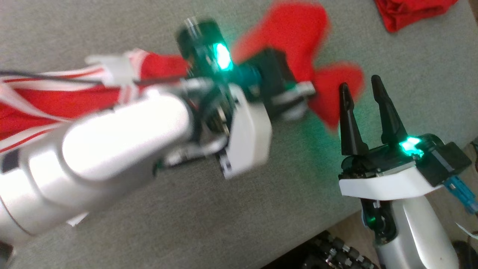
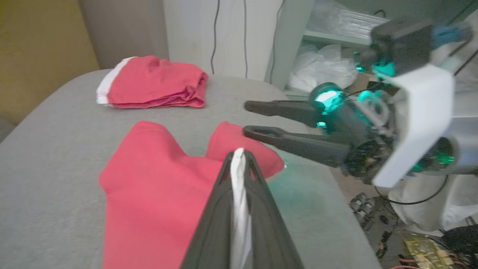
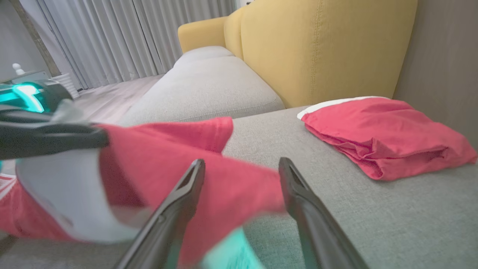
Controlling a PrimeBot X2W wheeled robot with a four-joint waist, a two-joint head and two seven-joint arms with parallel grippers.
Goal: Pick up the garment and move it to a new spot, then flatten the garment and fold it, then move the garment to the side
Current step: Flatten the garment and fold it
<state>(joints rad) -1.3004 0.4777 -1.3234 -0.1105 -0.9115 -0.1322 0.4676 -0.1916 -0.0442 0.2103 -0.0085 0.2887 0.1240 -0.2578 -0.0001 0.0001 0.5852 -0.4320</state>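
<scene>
Red garment (image 2: 149,194), left end effector (image 2: 239,154) gripping it

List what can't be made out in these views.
1. Head view: the garment is blurred, and the left arm covers its middle, so how it lies is unclear.
2. Head view: the top edge cuts off the red pile.
3. Left wrist view: the left gripper, shut on the garment, hides the cloth beneath it.
4. Right wrist view: the garment's near edge is blurred behind the open right gripper.
</scene>
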